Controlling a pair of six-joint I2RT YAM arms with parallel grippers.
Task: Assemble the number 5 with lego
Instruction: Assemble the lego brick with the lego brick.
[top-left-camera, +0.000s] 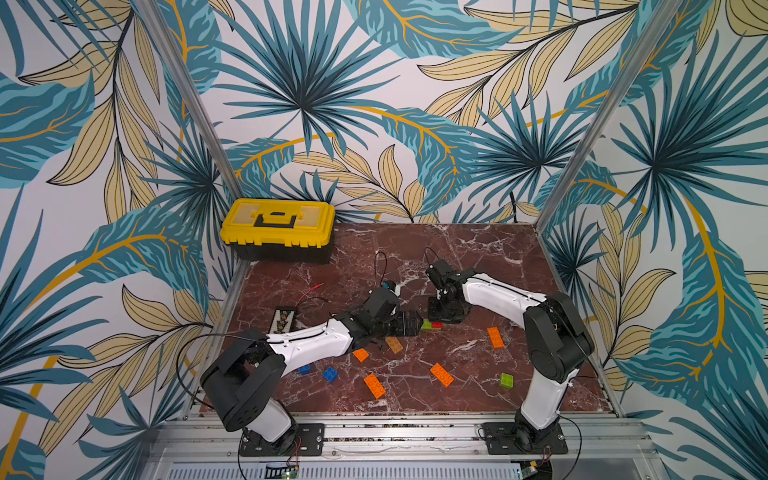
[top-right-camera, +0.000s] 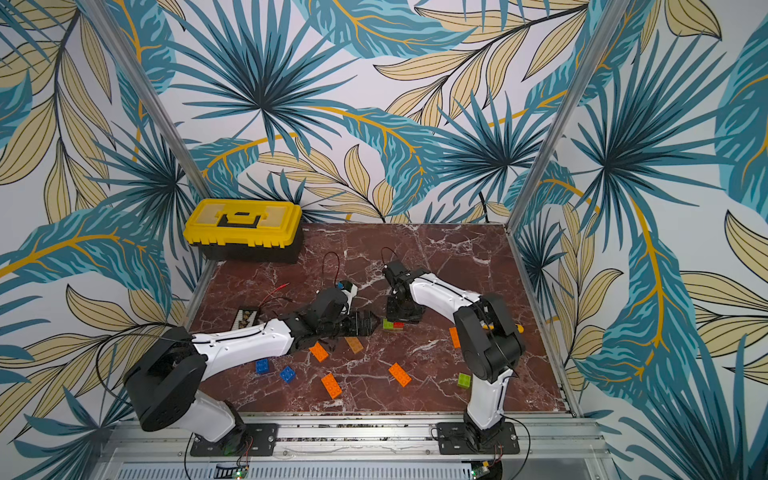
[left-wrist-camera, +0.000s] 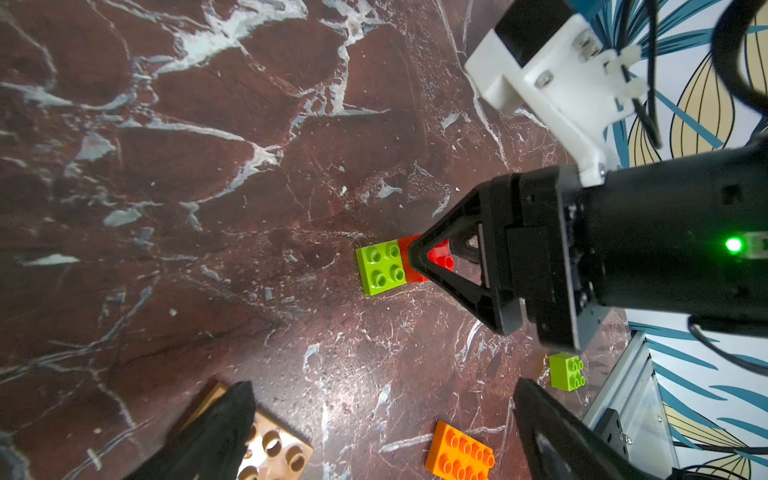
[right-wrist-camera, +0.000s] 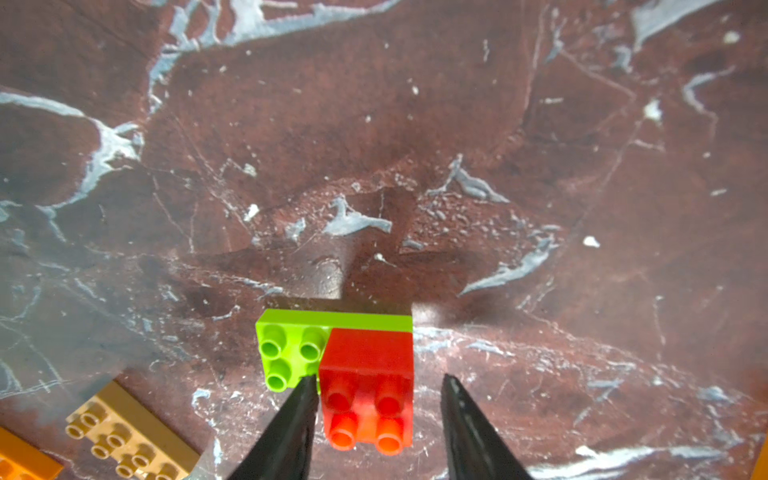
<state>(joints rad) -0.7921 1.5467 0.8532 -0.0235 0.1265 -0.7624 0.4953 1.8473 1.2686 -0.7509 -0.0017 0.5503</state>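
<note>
Closest to the near edge of the table (top-left-camera: 490, 249) lie an orange oblong brick (top-left-camera: 374, 385) and a second orange oblong (top-left-camera: 441, 374), apart from each other. A lime green square brick (top-left-camera: 506, 380) sits further toward the right edge, near the right arm's upright link, and two blue square bricks (top-left-camera: 330, 374) sit toward the left, one of them partly under the left arm. A little farther in are a small orange square brick (top-left-camera: 360, 354) and a tan oblong brick (top-left-camera: 394, 344), both just by the left arm's wrist, and a third orange oblong (top-left-camera: 495, 336) lies on the right side. About the middle of the table stands the start of the number 5 (top-left-camera: 431, 325) — a red square brick (right-wrist-camera: 368, 390) sitting on one half of a lime green oblong brick (right-wrist-camera: 291, 345), studs up. The right gripper (right-wrist-camera: 379, 379) points down at it from the far side, its jaws partly apart and straddling the red brick. One finger (right-wrist-camera: 299, 411) is against the brick's side, while a gap shows between the brick and the opposite finger, so nothing is clamped. The left gripper (left-wrist-camera: 384, 386) lies low just beside the green end, spread wide and holding nothing; one finger (left-wrist-camera: 220, 428) hides part of the tan brick. Near the left edge lies a whitish strip with dark and brassy parts on it. In the far left corner stands the yellow toolbox (top-left-camera: 277, 232) — lid shut, so its contents cannot be seen.
</note>
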